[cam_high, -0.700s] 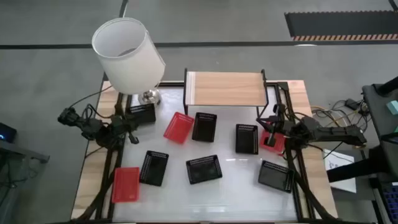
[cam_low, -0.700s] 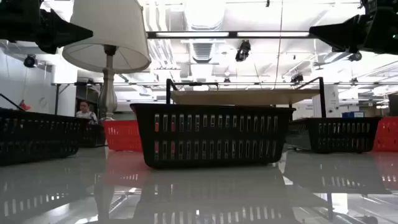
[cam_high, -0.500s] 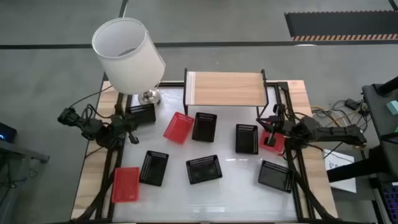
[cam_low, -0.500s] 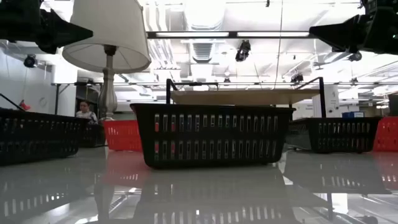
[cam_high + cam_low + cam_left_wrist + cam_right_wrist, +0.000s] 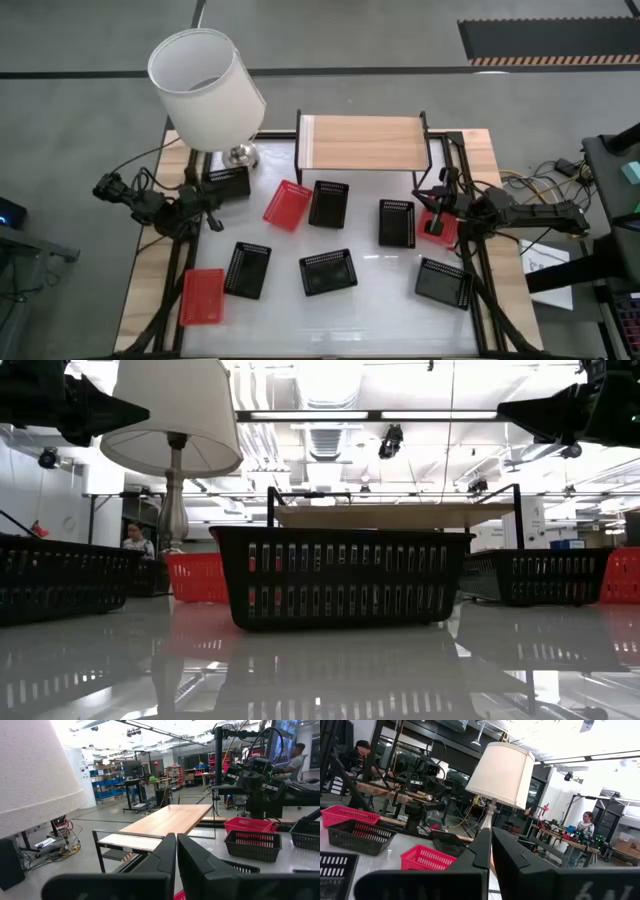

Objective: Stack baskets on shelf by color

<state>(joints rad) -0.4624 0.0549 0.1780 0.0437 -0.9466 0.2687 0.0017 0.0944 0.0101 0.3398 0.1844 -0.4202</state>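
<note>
You have nothing stacked yet: the light-wood shelf on black legs (image 5: 362,142) at twelve o'clock is bare. The perforated plastic baskets, black (image 5: 328,203) and red (image 5: 287,205), lie scattered below. Left gripper (image 5: 212,207) and right gripper (image 5: 432,198) are both closed, empty.

Red basket (image 5: 440,228) partly under arm

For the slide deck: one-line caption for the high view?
Black and red baskets scattered below an empty shelf; both arms parked at table edges.

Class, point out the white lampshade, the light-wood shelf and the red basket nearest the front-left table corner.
white lampshade (image 5: 205,85), high view, upper rim.
light-wood shelf (image 5: 362,141), high view, board middle.
red basket (image 5: 202,297), high view, its floor.
</note>
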